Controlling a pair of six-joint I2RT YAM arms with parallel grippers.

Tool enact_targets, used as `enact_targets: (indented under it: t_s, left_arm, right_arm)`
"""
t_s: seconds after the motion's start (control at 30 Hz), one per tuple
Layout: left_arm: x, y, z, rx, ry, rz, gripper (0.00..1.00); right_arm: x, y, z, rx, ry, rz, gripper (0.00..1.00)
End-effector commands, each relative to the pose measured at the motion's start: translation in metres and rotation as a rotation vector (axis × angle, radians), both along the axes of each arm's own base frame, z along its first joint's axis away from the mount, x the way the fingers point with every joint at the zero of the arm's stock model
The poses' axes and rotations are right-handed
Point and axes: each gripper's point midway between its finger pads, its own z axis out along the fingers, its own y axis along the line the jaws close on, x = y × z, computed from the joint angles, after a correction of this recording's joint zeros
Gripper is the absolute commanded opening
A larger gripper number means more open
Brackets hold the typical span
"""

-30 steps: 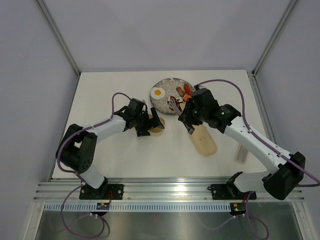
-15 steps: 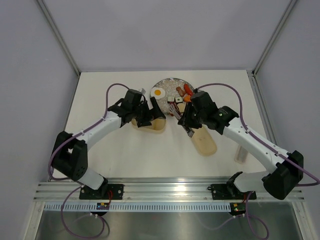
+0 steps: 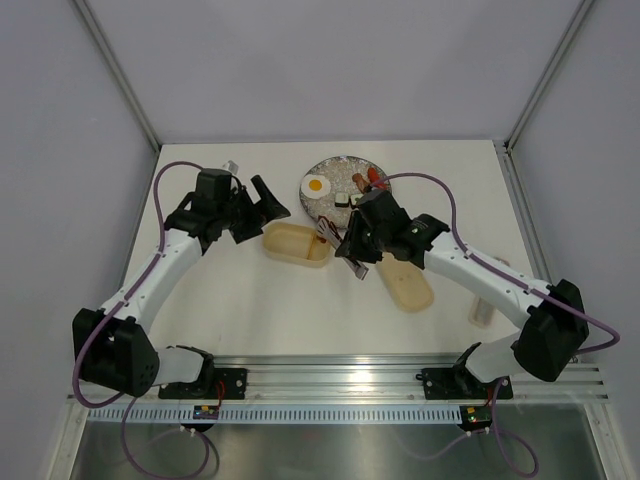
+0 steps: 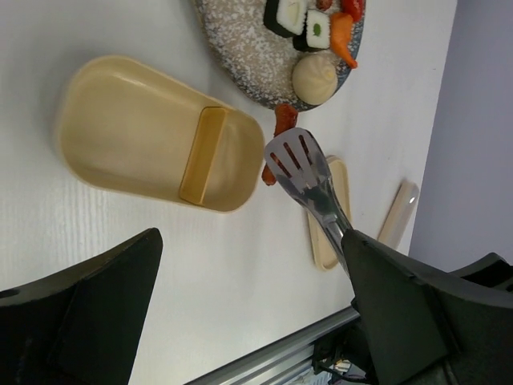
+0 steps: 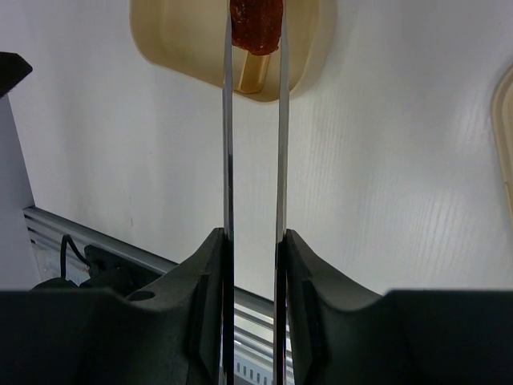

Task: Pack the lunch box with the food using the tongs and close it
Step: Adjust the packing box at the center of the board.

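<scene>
White tabletop (image 3: pixel 230 300) is enclosed by pale grey walls and aluminium posts, with a ribbed rail along the near edge. Two arms are bolted there.

One lunch box (image 4: pixel 136 132) is seen at the centre, lying open, with one divider (image 4: pixel 200 156) across its inside. One lid (image 3: pixel 410 285) is laid flat to its right, apart from it. One speckled plate (image 3: pixel 330 168) is set just beyond the box. On it are counted one fried egg (image 3: pixel 317 185), two sushi rolls (image 4: pixel 286 12), one carrot (image 4: pixel 343 36) and one ball (image 4: pixel 313 78). The reddish pieces at the plate's far right edge are too small to be counted. One pale stick-like item (image 3: pixel 483 305) is left near the right edge.

One pair of tongs (image 4: pixel 309 172) is clamped in the right gripper (image 5: pixel 252 297). One sausage (image 4: pixel 282 120) is pinched between the tips at the right end of the box. Whether it touches the rim cannot be told.

Left gripper (image 3: pixel 258 205) is held left of the box with its jaws spread wide and nothing between them.
</scene>
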Motion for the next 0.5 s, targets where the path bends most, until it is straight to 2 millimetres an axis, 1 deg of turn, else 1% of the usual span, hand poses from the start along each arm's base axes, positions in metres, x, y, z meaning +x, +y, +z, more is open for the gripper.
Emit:
enact_targets:
  t_s: [0.0,0.2,0.47]
  left_arm:
    - [-0.005,0.008,-0.001,0.016,-0.005,-0.002,0.99]
    - [-0.006,0.007,-0.007,0.015,0.010,-0.008,0.99]
    - [-0.008,0.008,-0.013,0.021,0.018,-0.009,0.99]
  right_arm:
    - [0.006,0.018,0.013,0.091,-0.023,-0.009,0.27]
    - [0.004,0.024,-0.001,0.090,0.016,-0.008,0.27]
    - [0.002,0.019,-0.013,0.071,0.035,-0.032,0.29]
